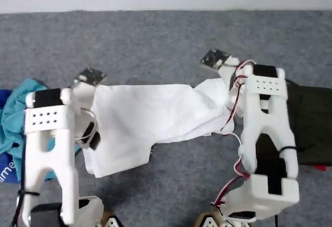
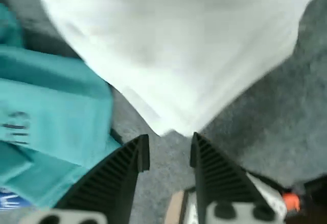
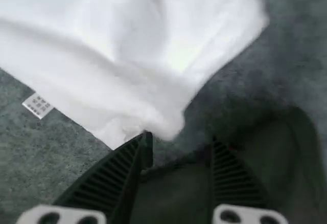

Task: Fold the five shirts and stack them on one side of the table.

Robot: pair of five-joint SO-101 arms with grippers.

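White short-sleeved cloth shirt (image 1: 150, 115) lies spread across the middle of the grey felt table (image 1: 155, 40), the left gripper (image 2: 169, 142) and right gripper (image 3: 179, 144) at its opposite ends, jaws parted and empty, seemingly placed to pinch both edges for a fold.

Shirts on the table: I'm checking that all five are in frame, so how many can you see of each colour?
White shirt: 1
Teal shirt: 1
Blue shirt: 1
Dark green shirt: 1
Red sliver beside it: cannot tell
Total: 4
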